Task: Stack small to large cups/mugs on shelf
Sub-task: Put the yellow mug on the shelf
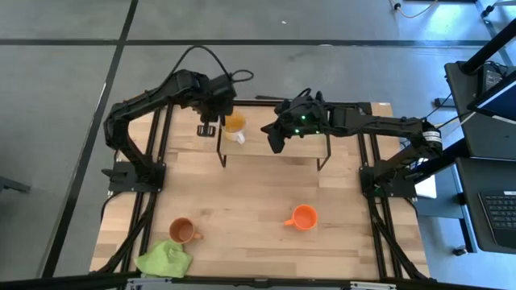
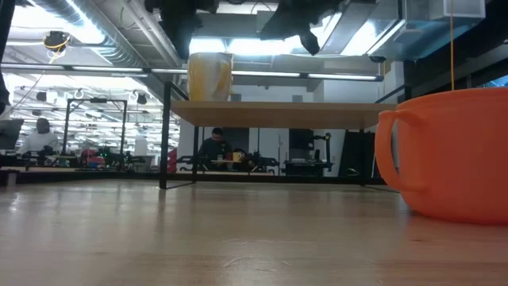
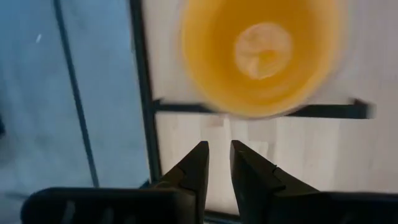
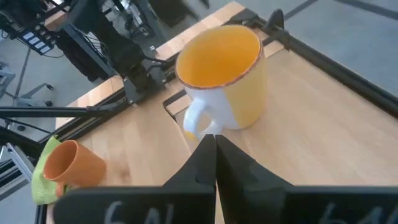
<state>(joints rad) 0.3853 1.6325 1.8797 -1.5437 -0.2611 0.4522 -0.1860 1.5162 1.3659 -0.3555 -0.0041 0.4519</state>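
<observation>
So the white mug [image 1: 235, 125] stands upright at the shelf's [image 1: 298, 145] left end, both tools empty above it, left tool [image 1: 208, 129] slightly apart, right tool [image 1: 276, 143] together; next, fetching the brown mug [image 1: 182, 231] near the table's front-left corner.

I'm looking down on a light-wood plank counter [image 1: 242, 209] framed by black rails. Toward its far edge stands a low rectangular light-wood shelf [image 1: 298, 145] on thin black metal legs; a white handled mug with a yellow-orange inside [image 1: 235, 126] sits upright at the shelf's left end. On the counter itself, near the front, I see a brown handled mug [image 1: 182, 230], a crumpled lime-green cloth [image 1: 164, 259] just beside it, and a bright orange handled mug [image 1: 303, 217] well apart to the right.
</observation>
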